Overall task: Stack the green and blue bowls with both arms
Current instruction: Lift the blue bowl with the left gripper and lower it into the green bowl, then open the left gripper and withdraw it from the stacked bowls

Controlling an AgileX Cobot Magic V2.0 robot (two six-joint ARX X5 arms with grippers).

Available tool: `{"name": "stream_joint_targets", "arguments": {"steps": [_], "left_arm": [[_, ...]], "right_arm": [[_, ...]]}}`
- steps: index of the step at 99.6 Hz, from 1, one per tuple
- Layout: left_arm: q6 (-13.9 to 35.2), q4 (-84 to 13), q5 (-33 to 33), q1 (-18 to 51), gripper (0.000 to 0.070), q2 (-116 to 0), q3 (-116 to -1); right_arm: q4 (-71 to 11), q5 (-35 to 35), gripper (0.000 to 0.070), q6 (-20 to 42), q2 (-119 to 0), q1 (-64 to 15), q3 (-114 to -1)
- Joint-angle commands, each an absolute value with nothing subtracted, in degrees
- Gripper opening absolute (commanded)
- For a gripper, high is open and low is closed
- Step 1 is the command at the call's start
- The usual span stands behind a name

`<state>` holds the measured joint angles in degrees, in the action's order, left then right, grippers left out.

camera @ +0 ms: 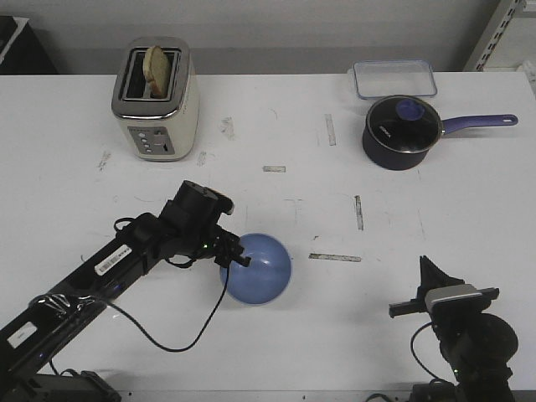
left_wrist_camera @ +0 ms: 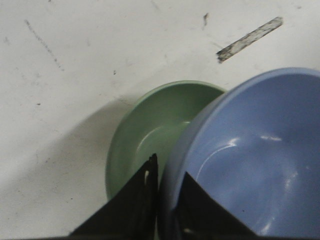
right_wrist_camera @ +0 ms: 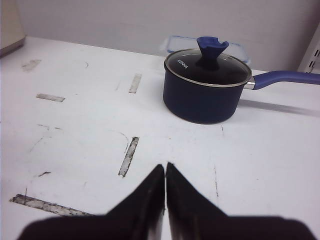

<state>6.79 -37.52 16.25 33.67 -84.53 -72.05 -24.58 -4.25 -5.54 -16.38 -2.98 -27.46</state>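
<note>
1. Now the blue bowl sits near the table's front middle, tilted over the green bowl, which peeks out beneath it in the left wrist view.
2. Clamped on the blue bowl's rim, the left gripper has one finger inside and one outside.
3. Well apart at the front right, the right gripper hovers with fingers pressed together, holding nothing.
4. Farther back stand a saucepan, a clear container and a toaster on the white table.
</note>
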Motion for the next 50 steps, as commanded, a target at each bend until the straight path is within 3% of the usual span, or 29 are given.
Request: {"name": "stream_joint_targets", "arguments": {"steps": [1,32,36,50], "left_arm": [[6.96,-37.52,15.86,34.20,0.0000,-86.24,-72.88],[6.96,-37.26,15.90,34.20,0.0017,-88.01,-72.88],[6.98,-37.30,15.92,34.20,0.0070,-88.01,-72.88],[7.01,-37.36,15.99,34.20,0.0357,-88.01,-72.90]], "right_arm": [[-24.08,-4.08,0.0000,-5.39,-16.60,-3.05,-27.29],[-24.08,-4.08,0.0000,-5.39,-16.60,-3.05,-27.29],[-24.08,-4.08,0.0000,-5.39,-16.60,-3.05,-27.29],[-24.08,-4.08,0.0000,-5.39,-16.60,-3.05,-27.29]]}}
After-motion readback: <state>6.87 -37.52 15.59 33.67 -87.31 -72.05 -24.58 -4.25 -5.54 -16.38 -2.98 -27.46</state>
